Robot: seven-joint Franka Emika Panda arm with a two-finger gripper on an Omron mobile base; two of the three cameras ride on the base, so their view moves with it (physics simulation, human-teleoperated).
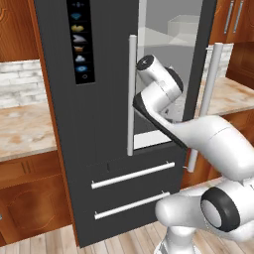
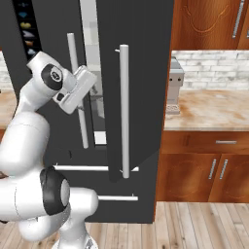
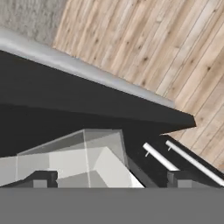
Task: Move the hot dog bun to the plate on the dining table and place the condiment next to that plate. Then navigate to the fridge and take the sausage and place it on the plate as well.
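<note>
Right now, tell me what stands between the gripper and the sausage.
The sausage cannot be seen. The fridge has its right door swung open, and the open gripper sits at the gap, with pale shelves inside. Nothing visible blocks the opening.

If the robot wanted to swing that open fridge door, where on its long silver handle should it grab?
Probably the middle of the bar, approached square to the fridge door face, fingers closing from left and right. The bar is slim, round and upright, and stands off the door, so fingers fit around it.
</note>
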